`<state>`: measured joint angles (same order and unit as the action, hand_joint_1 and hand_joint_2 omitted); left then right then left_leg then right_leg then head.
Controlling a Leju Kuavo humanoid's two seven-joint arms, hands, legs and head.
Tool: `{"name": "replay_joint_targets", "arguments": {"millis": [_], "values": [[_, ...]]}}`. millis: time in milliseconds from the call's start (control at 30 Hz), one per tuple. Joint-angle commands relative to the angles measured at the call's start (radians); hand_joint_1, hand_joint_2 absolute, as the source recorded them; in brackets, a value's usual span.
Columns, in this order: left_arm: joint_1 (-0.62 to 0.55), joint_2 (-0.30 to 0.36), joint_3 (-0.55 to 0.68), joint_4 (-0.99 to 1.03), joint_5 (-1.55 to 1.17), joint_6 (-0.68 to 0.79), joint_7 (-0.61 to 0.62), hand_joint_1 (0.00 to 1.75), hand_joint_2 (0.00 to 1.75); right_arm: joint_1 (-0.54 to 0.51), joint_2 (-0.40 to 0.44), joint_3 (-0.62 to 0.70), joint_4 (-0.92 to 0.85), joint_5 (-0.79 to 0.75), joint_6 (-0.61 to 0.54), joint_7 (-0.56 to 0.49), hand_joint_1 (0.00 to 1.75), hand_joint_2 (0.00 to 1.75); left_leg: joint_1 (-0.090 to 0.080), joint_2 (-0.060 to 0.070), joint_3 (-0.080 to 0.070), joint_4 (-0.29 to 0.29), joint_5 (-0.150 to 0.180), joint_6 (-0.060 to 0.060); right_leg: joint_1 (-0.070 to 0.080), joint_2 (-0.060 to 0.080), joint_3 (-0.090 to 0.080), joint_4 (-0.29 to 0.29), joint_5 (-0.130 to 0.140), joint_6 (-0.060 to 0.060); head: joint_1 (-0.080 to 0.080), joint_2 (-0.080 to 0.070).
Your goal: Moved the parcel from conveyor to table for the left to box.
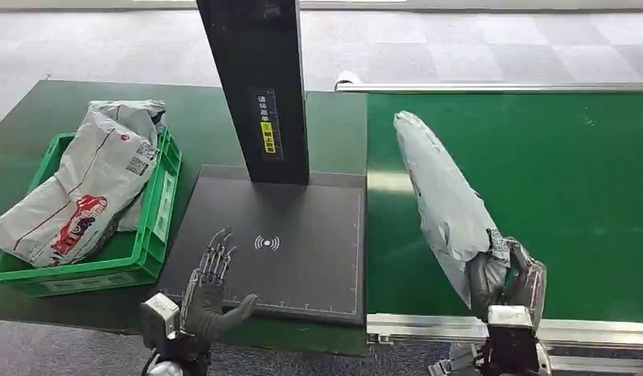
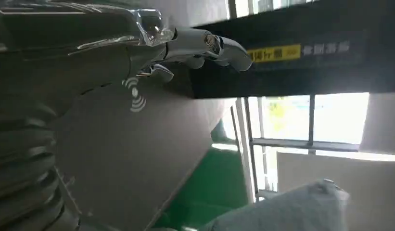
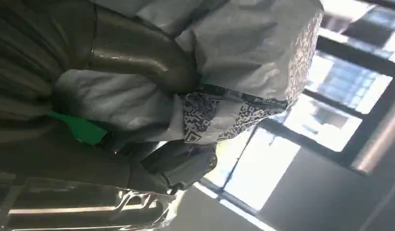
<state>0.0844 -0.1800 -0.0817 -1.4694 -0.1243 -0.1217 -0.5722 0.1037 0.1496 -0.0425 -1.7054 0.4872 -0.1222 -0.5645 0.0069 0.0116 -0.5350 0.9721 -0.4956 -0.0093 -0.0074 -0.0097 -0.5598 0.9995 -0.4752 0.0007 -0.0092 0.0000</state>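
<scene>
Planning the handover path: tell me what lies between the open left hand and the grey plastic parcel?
In the head view, the dark scanner pad lies between the left hand and the grey parcel.

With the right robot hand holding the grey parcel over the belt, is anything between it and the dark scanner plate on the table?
Nothing visible blocks the way. The right robot hand grips the grey parcel above the green conveyor. The scanner plate lies bare; the open left robot hand hovers at its near corner, and the black post stands at its far edge.
</scene>
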Motion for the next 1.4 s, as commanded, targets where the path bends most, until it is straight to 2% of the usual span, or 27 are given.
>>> {"name": "replay_joint_targets", "arguments": {"millis": [33, 133, 300, 500, 667, 700, 733, 900, 1100, 1233, 1400], "values": [[-0.014, 0.024, 0.198, -0.074, -0.016, 0.02, -0.001, 0.0, 1.75, -0.197, -0.111, 0.252, -0.019, -0.164, 0.154, 0.032, 1.75, 1.75, 0.0, 0.006, -0.001, 0.0, 0.001, 0.0, 0.0, 0.007, -0.003, 0.0, 0.003, 0.0, 0.0, 0.0], [-0.02, 0.033, 0.229, -0.076, -0.007, 0.03, -0.002, 0.0, 1.75, -0.267, -0.112, 0.329, 0.06, -0.248, 0.236, 0.07, 1.75, 1.75, 0.0, 0.007, 0.001, 0.0, 0.001, 0.0, 0.0, 0.008, -0.001, 0.0, 0.003, 0.0, 0.0, 0.0], [-0.036, 0.037, 0.225, -0.052, -0.014, 0.046, -0.017, 0.0, 1.75, -0.264, -0.077, 0.455, 0.253, -0.298, 0.296, 0.119, 1.75, 1.75, 0.001, 0.003, 0.005, -0.002, 0.001, 0.0, 0.001, 0.003, 0.003, -0.002, 0.002, -0.001, 0.0, 0.0], [-0.03, 0.038, 0.217, -0.043, -0.017, 0.063, -0.026, 0.0, 1.75, -0.249, -0.058, 0.502, 0.409, -0.351, 0.332, 0.106, 1.75, 1.75, 0.002, 0.001, 0.004, -0.002, 0.001, 0.0, 0.002, 0.002, 0.003, -0.002, 0.001, 0.0, 0.0, 0.0], [-0.038, 0.032, 0.223, -0.038, -0.02, 0.064, -0.023, 0.0, 1.75, -0.279, -0.046, 0.515, 0.478, -0.376, 0.348, 0.15, 1.75, 1.75, 0.002, 0.001, 0.002, -0.002, 0.002, 0.0, 0.002, 0.003, 0.002, -0.002, 0.002, -0.001, 0.0, 0.0], [-0.04, 0.03, 0.222, -0.037, -0.021, 0.064, -0.023, 0.0, 1.75, -0.283, -0.048, 0.515, 0.487, -0.376, 0.346, 0.151, 1.52, 1.75, 0.001, 0.001, 0.002, -0.001, 0.002, 0.0, 0.001, 0.002, 0.002, -0.001, 0.002, -0.001, 0.0, 0.0], [-0.042, 0.031, 0.219, -0.033, -0.024, 0.063, -0.02, 0.0, 1.75, -0.285, -0.048, 0.513, 0.497, -0.369, 0.336, 0.163, 0.0, 1.75, 0.001, 0.0, 0.002, -0.002, 0.002, 0.0, 0.001, 0.002, 0.002, -0.002, 0.002, -0.001, 0.0, 0.0], [-0.052, 0.03, 0.216, -0.019, -0.028, 0.061, -0.017, 0.0, 1.75, -0.28, -0.043, 0.492, 0.51, -0.376, 0.319, 0.184, 0.0, 1.75, 0.002, -0.001, 0.002, -0.002, 0.003, 0.0, 0.001, 0.001, 0.002, -0.002, 0.002, -0.001, 0.0, 0.0], [-0.056, 0.025, 0.217, -0.017, -0.033, 0.059, -0.012, 0.0, 1.75, -0.281, -0.039, 0.459, 0.534, -0.456, 0.383, 0.206, 0.0, 1.75, 0.001, -0.001, 0.002, -0.001, 0.002, 0.0, 0.001, 0.0, 0.002, -0.001, 0.001, 0.0, 0.0, 0.0], [-0.05, 0.024, 0.219, -0.019, -0.038, 0.055, -0.006, 0.0, 1.75, -0.288, -0.053, 0.422, 0.561, -0.485, 0.377, 0.214, 0.0, 1.75, 0.001, -0.001, 0.002, -0.001, 0.002, 0.0, 0.001, 0.0, 0.002, -0.001, 0.001, 0.0, 0.0, 0.0], [-0.048, 0.029, 0.223, -0.007, -0.041, 0.051, -0.003, 0.0, 1.75, -0.272, -0.087, 0.354, 0.531, -0.566, 0.43, 0.176, 0.0, 1.75, 0.001, -0.001, 0.002, -0.001, 0.002, 0.0, 0.001, 0.0, 0.002, -0.001, 0.001, 0.0, 0.0, 0.0]]}}
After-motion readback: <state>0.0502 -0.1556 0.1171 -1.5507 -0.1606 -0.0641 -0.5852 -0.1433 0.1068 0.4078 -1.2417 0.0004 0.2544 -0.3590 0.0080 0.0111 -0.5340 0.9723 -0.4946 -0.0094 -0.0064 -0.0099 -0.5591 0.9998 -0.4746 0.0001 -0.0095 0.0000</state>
